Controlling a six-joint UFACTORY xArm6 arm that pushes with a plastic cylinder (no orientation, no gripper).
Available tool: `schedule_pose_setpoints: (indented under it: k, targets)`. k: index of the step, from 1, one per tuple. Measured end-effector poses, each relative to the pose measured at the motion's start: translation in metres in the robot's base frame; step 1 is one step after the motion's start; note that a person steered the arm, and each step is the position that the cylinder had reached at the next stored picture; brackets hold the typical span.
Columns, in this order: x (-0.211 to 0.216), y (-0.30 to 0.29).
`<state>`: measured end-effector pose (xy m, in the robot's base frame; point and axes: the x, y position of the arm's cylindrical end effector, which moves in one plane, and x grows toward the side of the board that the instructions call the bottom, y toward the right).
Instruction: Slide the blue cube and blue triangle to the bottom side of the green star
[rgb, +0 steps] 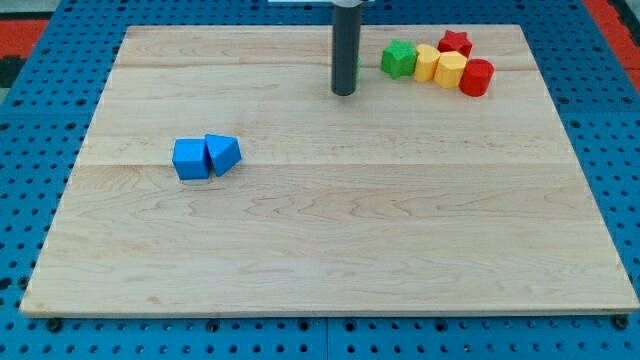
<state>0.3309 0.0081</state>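
Note:
The blue cube (190, 159) lies on the left half of the wooden board (330, 240), and the blue triangle (223, 153) touches its right side. My tip (344, 93) rests near the view's top centre, far to the upper right of both blue blocks. A green block (399, 58) with a lumpy outline, possibly the star, sits to the right of the rod. A sliver of another green block (358, 66) shows just behind the rod, mostly hidden.
A tight cluster lies at the view's top right, next to the green block: two yellow blocks (427, 62) (451, 70), a red star-like block (455, 42) and a red block (476, 77). The board lies on a blue perforated table.

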Motion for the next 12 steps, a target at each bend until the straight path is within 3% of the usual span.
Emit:
schedule_pose_setpoints:
  k: [1,3,4,5,6,7,9,11,12]
  targets:
    - [-0.015,-0.039]
    - [-0.05,0.043]
    - [0.012,0.036]
    - [0.117,-0.042]
    - [0.149,-0.191]
    - [0.139,-0.278]
    - [0.114,-0.144]
    - [0.059,-0.035]
    - [0.058,0.028]
